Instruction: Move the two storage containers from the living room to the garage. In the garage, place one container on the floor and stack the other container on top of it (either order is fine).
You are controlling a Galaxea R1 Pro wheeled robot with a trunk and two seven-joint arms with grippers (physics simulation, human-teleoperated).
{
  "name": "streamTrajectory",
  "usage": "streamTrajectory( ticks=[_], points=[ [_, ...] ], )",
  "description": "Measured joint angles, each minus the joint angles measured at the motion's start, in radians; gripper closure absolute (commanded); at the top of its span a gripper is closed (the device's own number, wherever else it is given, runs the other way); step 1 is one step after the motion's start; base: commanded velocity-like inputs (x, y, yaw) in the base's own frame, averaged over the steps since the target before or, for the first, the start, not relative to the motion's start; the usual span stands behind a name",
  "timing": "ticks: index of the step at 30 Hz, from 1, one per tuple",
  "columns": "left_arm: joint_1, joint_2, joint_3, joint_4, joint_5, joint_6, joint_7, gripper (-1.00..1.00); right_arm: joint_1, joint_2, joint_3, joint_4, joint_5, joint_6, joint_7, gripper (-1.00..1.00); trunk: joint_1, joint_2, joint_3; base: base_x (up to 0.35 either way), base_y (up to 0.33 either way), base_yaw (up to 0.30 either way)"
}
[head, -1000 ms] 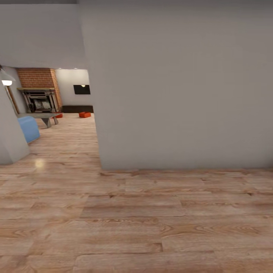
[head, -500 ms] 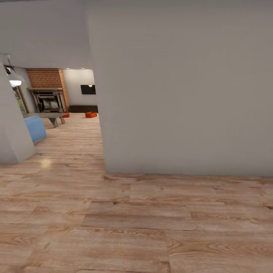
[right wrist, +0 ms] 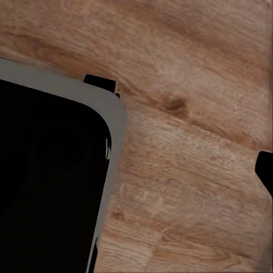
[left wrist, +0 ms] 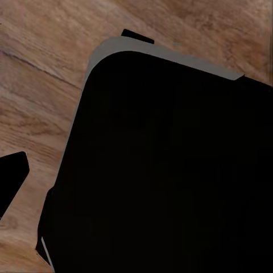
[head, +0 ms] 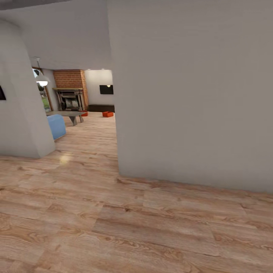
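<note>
Far down the hall, in the living room, two small orange-red storage containers sit on the light wood floor. One storage container is in front of a dark low cabinet. The other storage container is partly hidden behind the table's leg near the brick fireplace. In the left wrist view a dark fingertip juts in over wood planks beside the robot's black base. The right wrist view has another dark fingertip at its edge. Nothing is between the fingers that I can see.
A big grey wall blocks the right and centre, its corner close ahead. A curved grey wall stands at the left. Between them a plank-floored passage leads to a blue sofa and a grey table.
The whole head view has shifted: the camera turned and moved, so the passage and living room now sit further right and the left curved wall fills more of the picture.
</note>
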Motion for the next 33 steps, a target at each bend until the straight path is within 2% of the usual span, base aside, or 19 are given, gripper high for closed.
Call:
streamTrajectory(
  ticks=[9,21,33],
  points=[
    [0.000,0.001,0.000,0.000,0.001,0.000,0.000,-1.00,0.000,0.000,-0.001,0.000,0.000,0.000,0.000,-1.00,0.000,0.000,0.000,0.326,0.000,0.256],
    [0.000,0.001,0.000,0.000,0.003,-0.002,0.000,-1.00,0.000,0.000,0.000,0.000,0.000,0.001,0.001,-1.00,0.000,0.000,0.000,0.326,0.000,0.069],
    [0.000,0.001,0.000,0.000,0.004,-0.001,0.000,-1.00,0.000,0.000,-0.003,0.000,-0.003,0.000,0.000,-1.00,0.000,0.000,0.000,0.326,0.000,0.261]
  ],
)
